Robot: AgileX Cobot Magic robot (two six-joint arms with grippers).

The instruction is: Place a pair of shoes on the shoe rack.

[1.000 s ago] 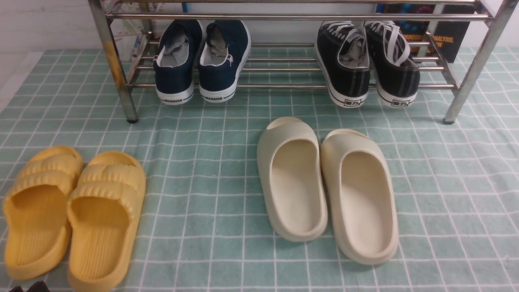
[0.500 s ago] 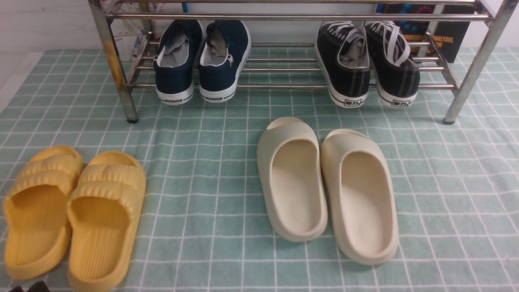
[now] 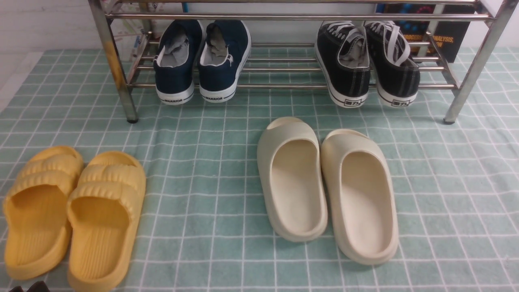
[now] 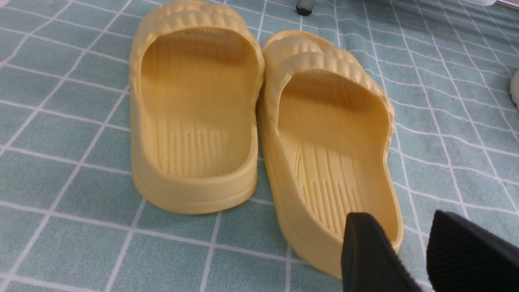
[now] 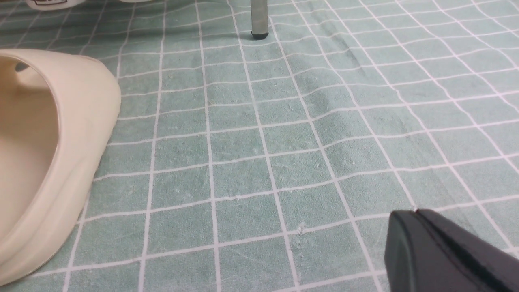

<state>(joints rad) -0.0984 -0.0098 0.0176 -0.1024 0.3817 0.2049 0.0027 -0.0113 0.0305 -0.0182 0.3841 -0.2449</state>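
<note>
My right gripper hangs low over the green checked cloth, its two black fingers pressed flat together with nothing between them, just beside the outer edge of the cream slides. My left gripper is poised above the heel of the nearer of the yellow slides; its fingers stand apart with a clear gap, holding nothing. In the front view only a dark tip of this arm shows at the lower left corner. The pair of shoes, black canvas with white laces, rests on the lower bars at the right end of the shoe rack, heels toward me. The navy slip-ons sit at the rack's left end, well apart from them.
</note>
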